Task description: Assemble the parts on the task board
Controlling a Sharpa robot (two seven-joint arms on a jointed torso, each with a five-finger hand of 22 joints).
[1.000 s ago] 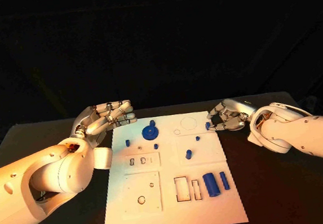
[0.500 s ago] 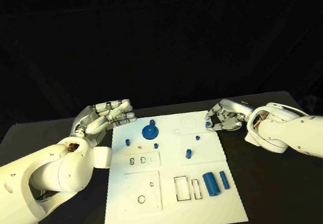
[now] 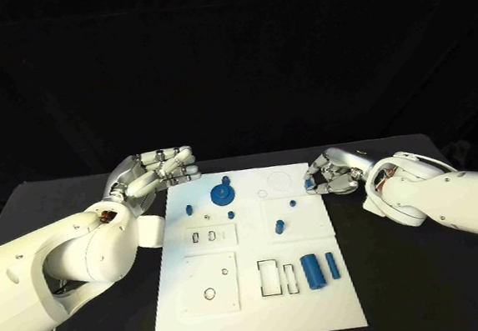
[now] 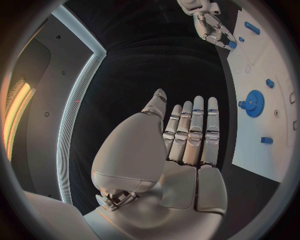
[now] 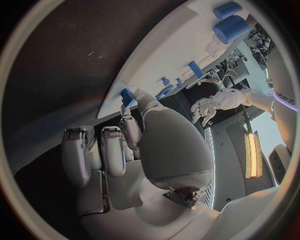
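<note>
The white task board (image 3: pixel 261 314) lies in the middle of the table. At its far right edge my right hand (image 3: pixel 335 172) pinches a small blue peg (image 3: pixel 310 184) between thumb and finger; the right wrist view shows the peg (image 5: pixel 127 95) at the board's rim (image 5: pixel 181 55). My left hand (image 3: pixel 155 172) hovers off the board's far left corner, fingers stretched out side by side (image 4: pixel 190 132), holding nothing. A blue gear (image 3: pixel 221 192) sits near the far end of the board. A thick blue cylinder (image 3: pixel 312 273) and a thin blue bar (image 3: pixel 332 266) lie at the near right.
Several small blue pegs stand on the board, among them one (image 3: pixel 188 211) near the left edge and one (image 3: pixel 279 227) in the middle. Rectangular slots (image 3: pixel 278 278) and a raised plate with a hole (image 3: pixel 211 292) occupy the near half. Black table surrounds the board.
My right hand has edged slightly toward the board's edge, staying at the small peg. The left hand and the parts on the board have not moved.
</note>
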